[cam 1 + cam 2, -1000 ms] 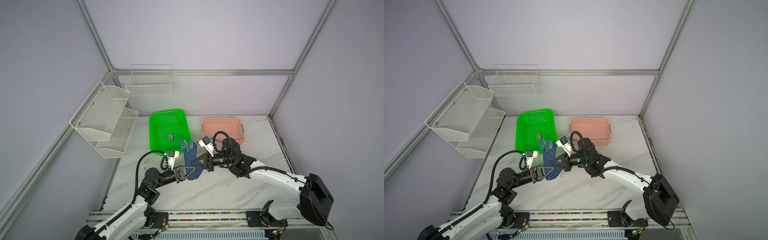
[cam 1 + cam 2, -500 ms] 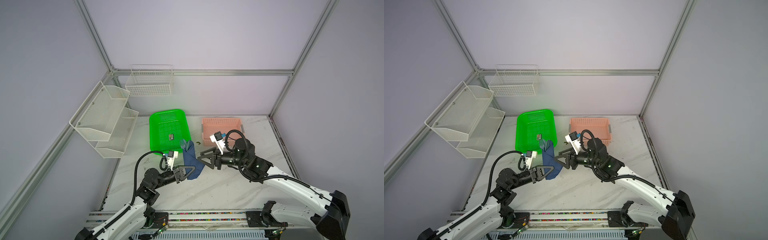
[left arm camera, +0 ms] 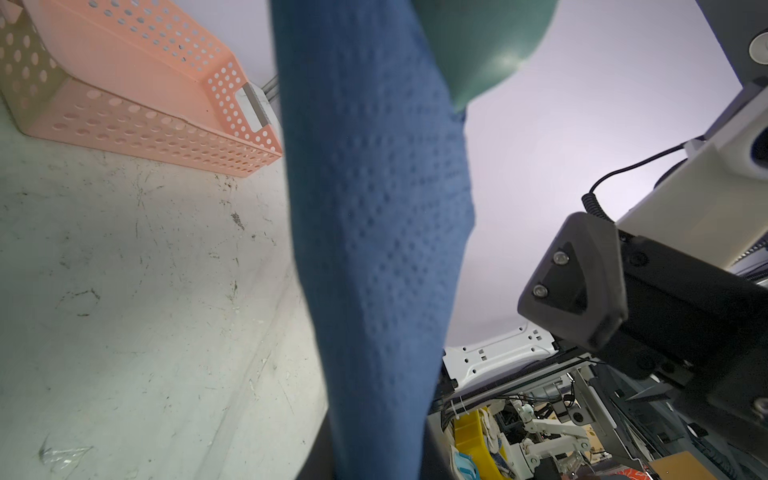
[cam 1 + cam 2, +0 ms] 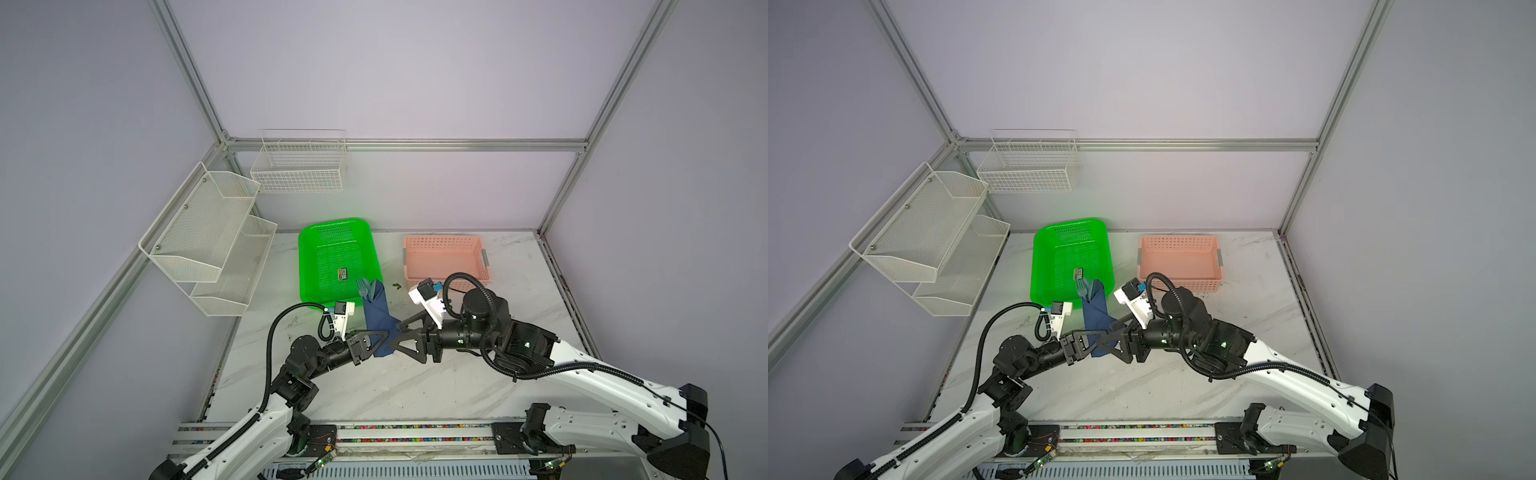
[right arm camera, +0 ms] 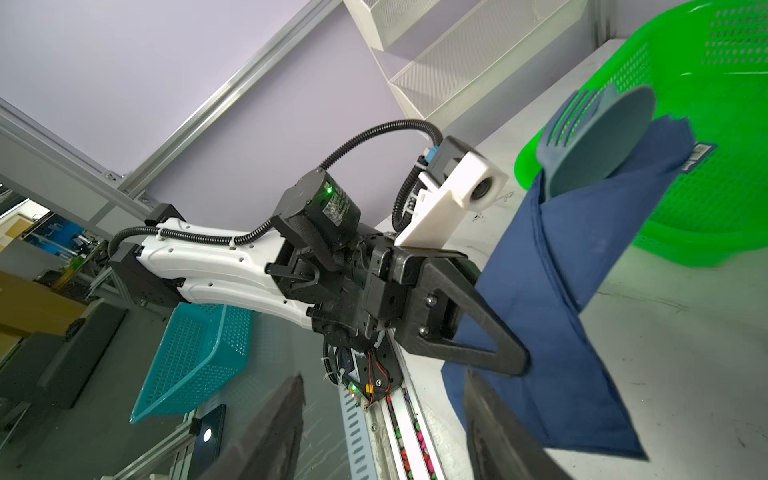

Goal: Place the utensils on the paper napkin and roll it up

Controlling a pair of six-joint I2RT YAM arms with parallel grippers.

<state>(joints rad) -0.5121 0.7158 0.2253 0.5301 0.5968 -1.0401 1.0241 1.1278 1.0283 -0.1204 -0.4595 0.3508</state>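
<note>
The dark blue paper napkin (image 4: 377, 318) (image 4: 1096, 318) is wrapped round the utensils (image 4: 364, 286) (image 4: 1084, 287), whose teal fork and spoon heads stick out of its far end by the green basket. My left gripper (image 4: 384, 335) (image 4: 1105, 333) is shut on the roll's lower part and holds it tilted. In the left wrist view the napkin (image 3: 374, 249) fills the middle, with the spoon bowl (image 3: 486, 41) at its end. My right gripper (image 4: 397, 337) (image 4: 1109, 338) stands open right beside the roll; in its wrist view the right gripper (image 5: 382, 436) has nothing between its fingers, and the napkin (image 5: 561, 270) is next to one finger.
A green basket (image 4: 332, 232) (image 5: 727, 124) holding a small black card (image 4: 343, 274) stands just behind the roll. A pink basket (image 4: 444, 262) (image 3: 124, 83) is at the back right. White wire shelves (image 4: 208, 237) hang on the left wall.
My right gripper has opened and let go of the napkin roll, and its wrist has drawn back to the right. The left gripper keeps its hold.
</note>
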